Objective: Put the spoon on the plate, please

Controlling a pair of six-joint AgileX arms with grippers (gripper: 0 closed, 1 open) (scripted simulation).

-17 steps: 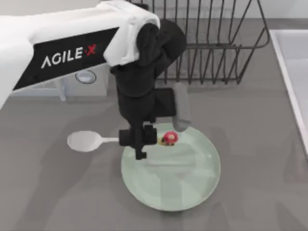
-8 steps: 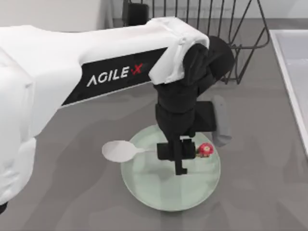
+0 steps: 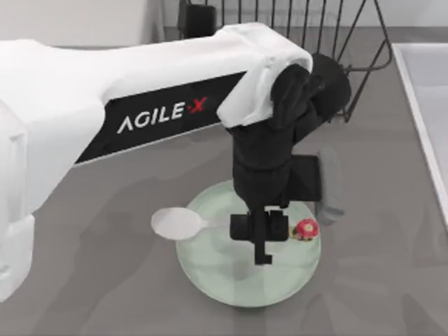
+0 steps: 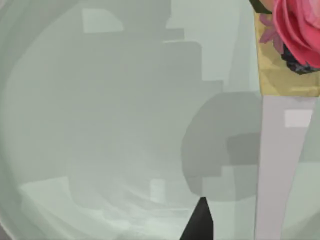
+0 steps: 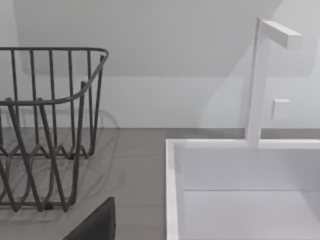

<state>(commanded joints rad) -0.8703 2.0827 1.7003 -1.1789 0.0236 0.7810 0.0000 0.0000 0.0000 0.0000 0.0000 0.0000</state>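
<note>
While over plate (image 3: pixel 231 283), left pincer (image 3: pixel 260 229) on spoon (image 3: pixel 178 222).

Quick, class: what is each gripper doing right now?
Left gripper: closed on the spoon, over the plate.
Right gripper: cannot be told.

Middle of the spoon (image 3: pixel 179 223) handle hidden under the left claw (image 3: pixel 261 238) at lower centre of the top view; grip on it not discernible. Upper rim of the plate (image 3: pixel 210 269) covered by the same arm. Dish rack (image 3: pixel 336 42) cut off by the upper edge, sink (image 3: pixel 427 105) by the right edge. In the left wrist view, flower knob cropped at the upper right corner.
</note>
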